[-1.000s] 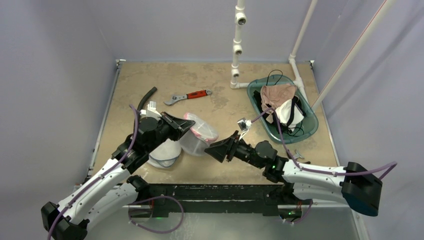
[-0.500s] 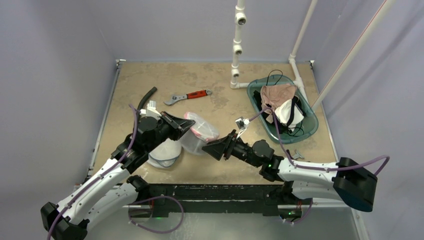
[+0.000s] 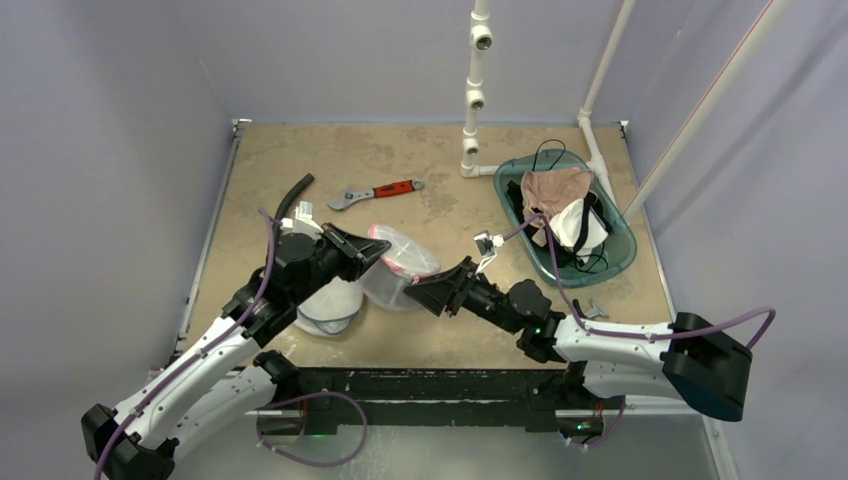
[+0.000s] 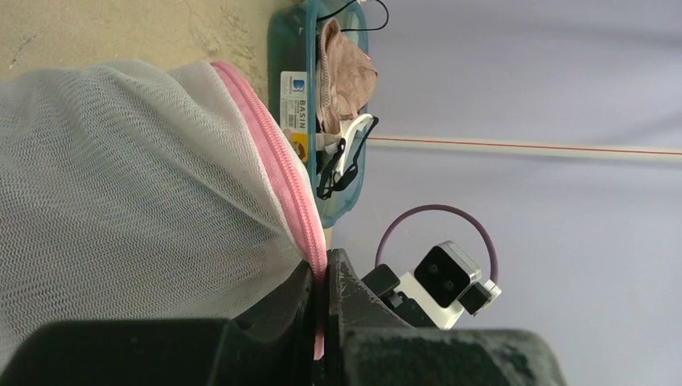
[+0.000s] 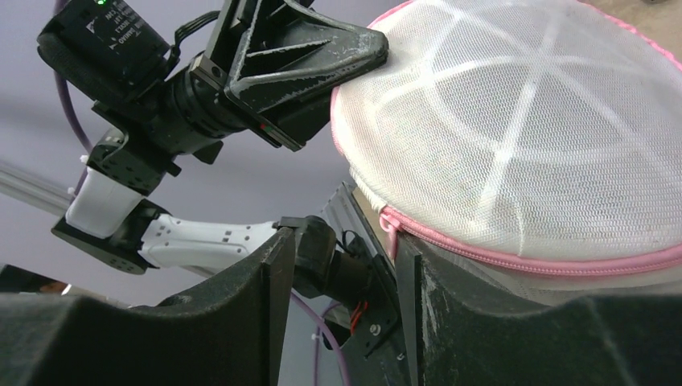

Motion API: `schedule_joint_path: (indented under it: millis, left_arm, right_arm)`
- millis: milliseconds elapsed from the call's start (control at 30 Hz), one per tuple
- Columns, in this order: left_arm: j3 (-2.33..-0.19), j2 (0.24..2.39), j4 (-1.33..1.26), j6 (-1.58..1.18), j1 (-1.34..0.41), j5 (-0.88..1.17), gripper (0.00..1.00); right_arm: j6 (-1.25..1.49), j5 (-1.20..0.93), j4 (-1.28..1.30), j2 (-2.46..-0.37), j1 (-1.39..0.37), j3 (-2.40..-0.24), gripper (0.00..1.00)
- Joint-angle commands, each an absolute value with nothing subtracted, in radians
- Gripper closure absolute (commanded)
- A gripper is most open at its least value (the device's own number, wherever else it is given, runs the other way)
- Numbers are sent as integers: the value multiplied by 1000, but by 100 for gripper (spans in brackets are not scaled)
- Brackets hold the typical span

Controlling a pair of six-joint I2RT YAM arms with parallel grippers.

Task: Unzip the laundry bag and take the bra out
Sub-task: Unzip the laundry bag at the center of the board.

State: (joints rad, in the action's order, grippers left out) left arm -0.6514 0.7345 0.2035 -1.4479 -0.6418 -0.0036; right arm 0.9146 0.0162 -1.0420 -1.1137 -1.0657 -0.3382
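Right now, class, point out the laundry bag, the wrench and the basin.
laundry bag (image 3: 400, 256): top view, mesh dome.
wrench (image 3: 397, 187): top view, red handle.
basin (image 4: 296, 104): left wrist view, labelled wall.

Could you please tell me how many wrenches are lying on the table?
1. The red-handled wrench lies toward the back, between the black hose and the white pipe stand. Others could be hidden from view.

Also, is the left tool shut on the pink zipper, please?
Yes, the left tool clamps the laundry bag by its pink zipper, fingers closed.
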Motion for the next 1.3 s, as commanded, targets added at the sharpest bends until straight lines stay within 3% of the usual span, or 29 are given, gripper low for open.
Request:
schedule_joint_path:
  millis: [0,900,1133,1267]
  left_arm:
    - [-706,717,153,-1451,-641,15,100]
    - [-700,706,155,-1453,-642,18,100]
    - [-698,706,154,-1453,-642,17,100]
    - [-695,704,153,-1451,-643,17,100]
  right_arm:
    - [918,51,-1105,-1113,-1063,-364,50]
    - [938,116,-1049,-1096,-1062,-342,82]
    - [926,114,-1057,-1088,-1063,-329,100]
    - [920,120,-1057,-1080,-1062,-311,100]
